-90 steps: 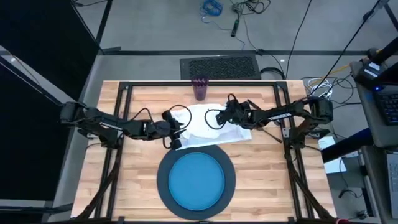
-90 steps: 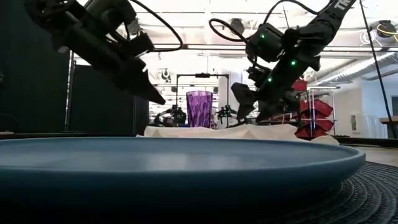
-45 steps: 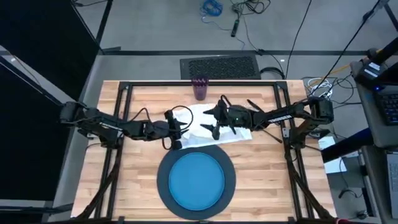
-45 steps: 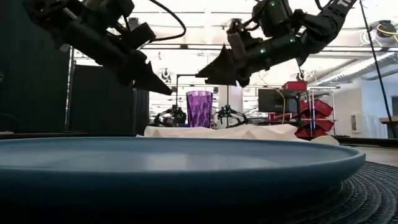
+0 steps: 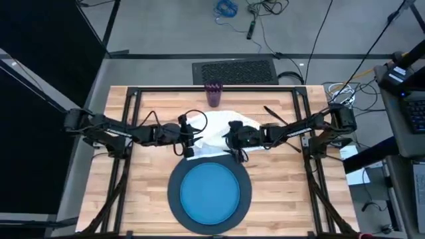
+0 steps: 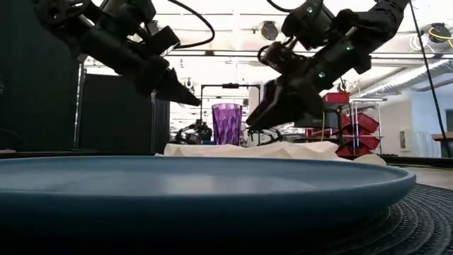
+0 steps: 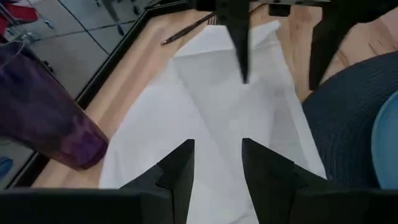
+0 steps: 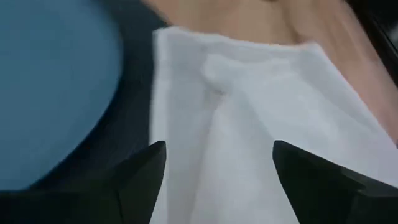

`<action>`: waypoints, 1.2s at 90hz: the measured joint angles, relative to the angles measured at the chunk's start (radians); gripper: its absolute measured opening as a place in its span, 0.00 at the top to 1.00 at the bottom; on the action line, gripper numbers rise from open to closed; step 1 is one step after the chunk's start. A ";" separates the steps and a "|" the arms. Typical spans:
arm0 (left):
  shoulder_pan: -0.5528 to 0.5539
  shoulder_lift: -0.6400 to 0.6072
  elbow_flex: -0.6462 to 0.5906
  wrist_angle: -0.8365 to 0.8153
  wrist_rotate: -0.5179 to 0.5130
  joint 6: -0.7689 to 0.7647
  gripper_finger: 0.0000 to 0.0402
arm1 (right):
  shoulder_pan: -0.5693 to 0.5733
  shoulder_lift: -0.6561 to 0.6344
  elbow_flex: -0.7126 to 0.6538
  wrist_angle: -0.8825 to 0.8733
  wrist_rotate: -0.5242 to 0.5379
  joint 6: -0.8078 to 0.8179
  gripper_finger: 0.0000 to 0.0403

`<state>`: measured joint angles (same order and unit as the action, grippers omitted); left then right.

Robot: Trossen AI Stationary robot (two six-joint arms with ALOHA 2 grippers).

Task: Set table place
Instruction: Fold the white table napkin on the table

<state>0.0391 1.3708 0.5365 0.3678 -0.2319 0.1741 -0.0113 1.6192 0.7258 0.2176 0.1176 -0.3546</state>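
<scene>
A white napkin (image 5: pixel 211 129) lies crumpled on the table, between a purple cup (image 5: pixel 213 93) farther back and a blue plate (image 5: pixel 210 192) that sits on a dark round charger (image 5: pixel 172 192). My left gripper (image 5: pixel 191 138) hovers over the napkin's left part (image 7: pixel 217 106), open by a narrow gap. My right gripper (image 5: pixel 232 141) slants down over the napkin's near edge (image 8: pixel 267 118), wide open. In the low view both grippers (image 6: pixel 191 99) (image 6: pixel 253 126) stand clear above the napkin (image 6: pixel 283 150).
A thin dark utensil (image 5: pixel 273 114) lies on the wood at the napkin's far right and also shows in the left wrist view (image 7: pixel 186 28). The black frame (image 5: pixel 133 99) borders the tabletop. Bare wood lies left and right of the charger.
My right gripper has risen from its low, downward pose over the napkin and swung up to level. It has then tipped down again while shifting toward the table's near edge, beside the charger. My left gripper has crept slightly toward the right. The napkin has stayed put.
</scene>
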 joint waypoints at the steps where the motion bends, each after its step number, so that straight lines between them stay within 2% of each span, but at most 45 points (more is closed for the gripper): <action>1: 0.000 0.000 0.000 -0.001 0.000 0.000 0.71 | 0.003 0.000 0.000 -0.012 0.010 -0.010 0.30; 25: 0.000 0.000 0.000 -0.022 0.001 0.006 0.71 | 0.013 0.000 0.000 -0.120 0.144 -0.088 0.30; 68: 0.000 0.000 0.000 -0.021 0.001 0.016 0.71 | 0.013 0.001 0.000 -0.183 0.195 -0.116 0.30; 87: 0.000 0.000 0.000 -0.020 0.001 0.016 0.71 | 0.013 0.056 0.000 -0.158 0.199 -0.142 0.30; 96: 0.000 0.000 0.000 -0.019 0.001 0.016 0.71 | 0.013 0.086 0.000 -0.092 0.200 -0.161 0.34; 108: 0.000 0.000 0.002 -0.018 0.001 0.016 0.71 | 0.013 0.106 0.000 -0.033 0.199 -0.173 0.44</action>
<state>0.0395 1.3708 0.5381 0.3494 -0.2306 0.1905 0.0017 1.7251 0.7261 0.1841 0.3165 -0.5279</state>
